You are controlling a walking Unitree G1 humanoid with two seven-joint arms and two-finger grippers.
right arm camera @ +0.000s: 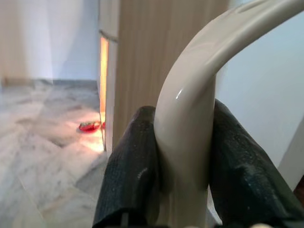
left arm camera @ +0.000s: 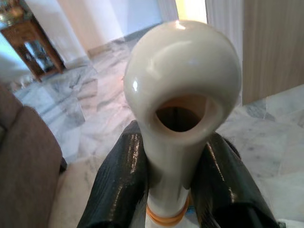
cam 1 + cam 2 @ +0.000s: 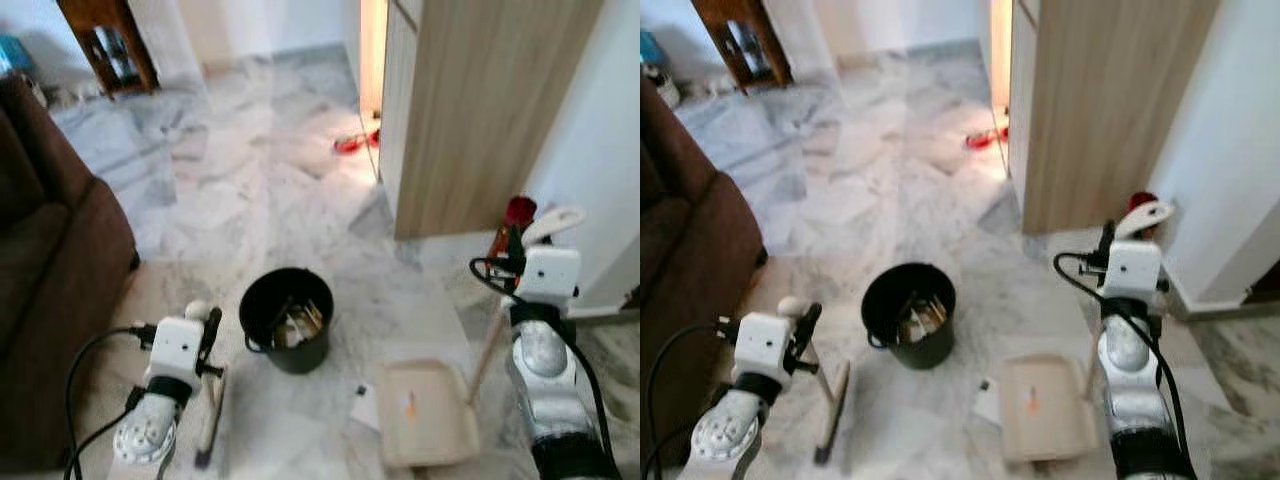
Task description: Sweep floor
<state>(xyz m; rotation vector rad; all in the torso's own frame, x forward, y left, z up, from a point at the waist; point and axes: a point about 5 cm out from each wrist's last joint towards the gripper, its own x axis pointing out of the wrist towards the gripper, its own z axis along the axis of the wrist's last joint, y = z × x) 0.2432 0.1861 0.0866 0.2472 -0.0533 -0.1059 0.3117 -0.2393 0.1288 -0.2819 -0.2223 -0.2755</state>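
left gripper (image 2: 166, 166) clamped on cream broom handle (image 2: 183, 90) wedged between both fingers, right gripper (image 1: 183, 175) clamped on curved dustpan handle (image 1: 190, 114), dustpan (image 3: 428, 412) flat on marble floor (image 3: 260, 190) beside black bucket (image 3: 287, 318), no legible writing

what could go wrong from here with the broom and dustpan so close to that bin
1. The black bin stands between the broom in the left gripper and the dustpan; a sweep across might knock it over and spill its contents.
2. The paper scrap lies beside the pan's edge, so a stroke may push it past.
3. The right gripper holds the curved handle high up, so the pan could swing or tilt.
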